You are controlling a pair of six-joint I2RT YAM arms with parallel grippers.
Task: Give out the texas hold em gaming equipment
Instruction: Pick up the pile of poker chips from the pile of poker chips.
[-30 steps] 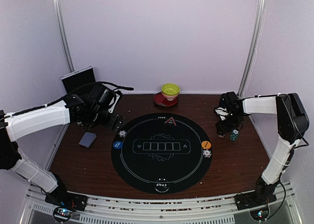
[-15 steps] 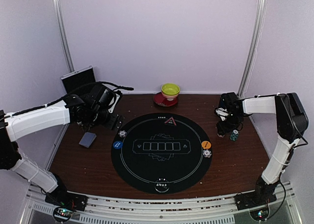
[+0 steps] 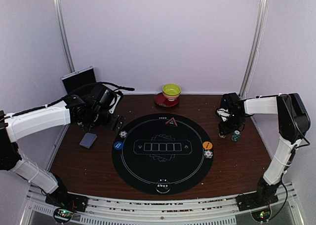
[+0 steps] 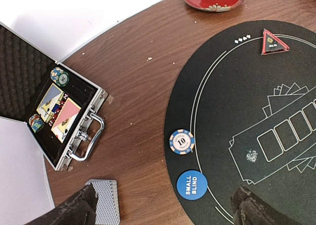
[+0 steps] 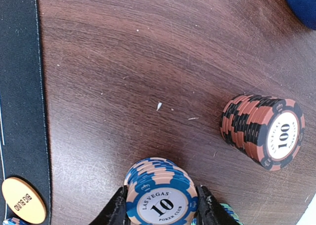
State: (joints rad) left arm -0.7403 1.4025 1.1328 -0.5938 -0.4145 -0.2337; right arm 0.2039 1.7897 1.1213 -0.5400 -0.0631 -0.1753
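The worktop [image 3: 84,161] is dark reddish-brown wood grain and the round mat [image 3: 138,170] is black with thin white lines. The blue chip stack [image 5: 160,198] has blue and pale pink edge stripes, the brown chip stack [image 5: 259,131] red-brown and black ones, both with pale centres. The cards [image 4: 104,201] show a fine grey-blue lattice; the orange disc [image 5: 22,200] carries dark lettering, the blue disc [image 4: 191,185] white.

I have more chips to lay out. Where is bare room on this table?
Bare: the near half of the mat, below the card boxes, and the wood between mat and right arm base. Crowded: right of the mat, where the right hand straddles chip stacks; far left, with case and deck.
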